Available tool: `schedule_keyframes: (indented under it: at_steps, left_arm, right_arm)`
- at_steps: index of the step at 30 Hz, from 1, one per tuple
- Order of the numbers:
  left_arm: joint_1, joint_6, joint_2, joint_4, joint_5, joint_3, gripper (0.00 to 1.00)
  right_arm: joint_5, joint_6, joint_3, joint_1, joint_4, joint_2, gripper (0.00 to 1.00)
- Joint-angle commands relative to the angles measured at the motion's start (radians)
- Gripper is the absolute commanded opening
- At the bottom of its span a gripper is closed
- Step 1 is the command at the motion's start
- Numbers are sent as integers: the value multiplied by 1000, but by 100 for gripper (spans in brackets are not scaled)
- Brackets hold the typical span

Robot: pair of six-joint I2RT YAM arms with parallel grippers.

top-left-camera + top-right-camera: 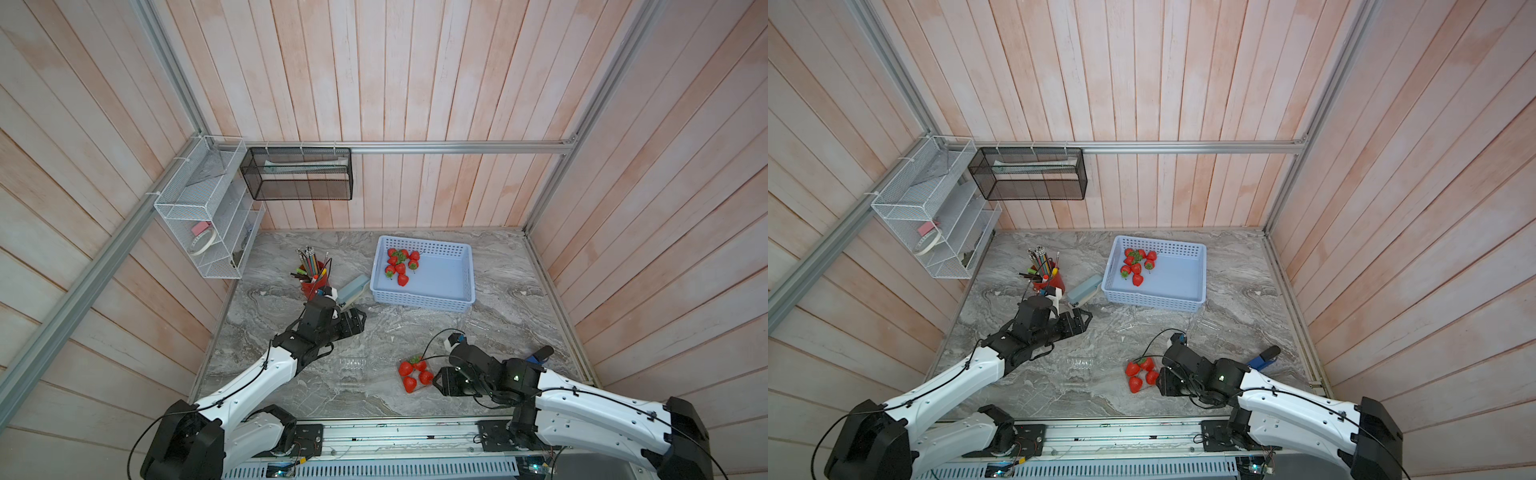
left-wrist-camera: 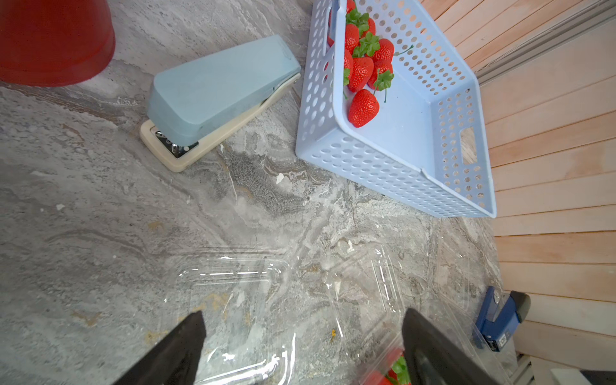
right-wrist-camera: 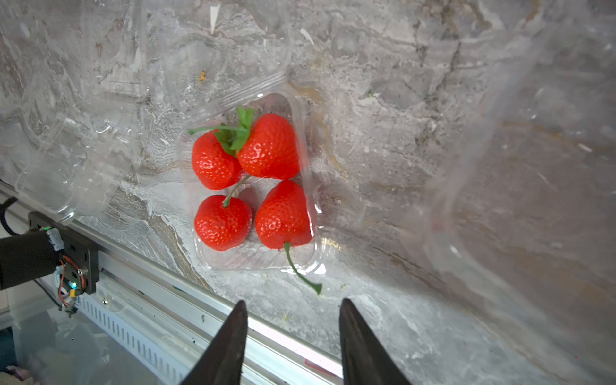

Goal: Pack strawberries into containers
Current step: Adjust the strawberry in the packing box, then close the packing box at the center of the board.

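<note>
Red strawberries [image 3: 263, 163] just beyond right jaws.

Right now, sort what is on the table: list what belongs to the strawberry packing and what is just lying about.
Job in hand: loose strawberries in the blue basket; four packed strawberries in a clear container; empty clear containers.

Lying about: red pencil cup; pale blue stapler; dark blue desk tool; black mesh wall rack.

The strawberries [image 3: 270, 146] are glossy red with green caps. Their container [image 3: 260, 258] is clear, its bottom ribbed. The basket [image 1: 424, 300] is light blue with round holes; the worktop [image 1: 498, 270] is grey, marble-veined.
</note>
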Motion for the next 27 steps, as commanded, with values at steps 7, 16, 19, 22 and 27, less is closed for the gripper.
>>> schedule_keyframes:
  at_steps: [7, 16, 19, 22, 27]
  left_arm:
    - [7, 18, -5, -1, -13, 27, 94]
    - [9, 14, 12, 10, -14, 27, 94]
    - [9, 14, 15, 10, -14, 28, 94]
    - [9, 14, 14, 12, -14, 25, 94]
    - [9, 12, 12, 10, -14, 22, 94]
  right_arm:
    - [-146, 16, -93, -133, 172, -43, 42]
    - [-197, 10, -101, -137, 181, -24, 33]
    - [-182, 10, -103, -137, 141, -32, 33]
    - [-171, 7, -103, -137, 107, -34, 34]
    - [-178, 3, -117, -137, 106, -25, 35]
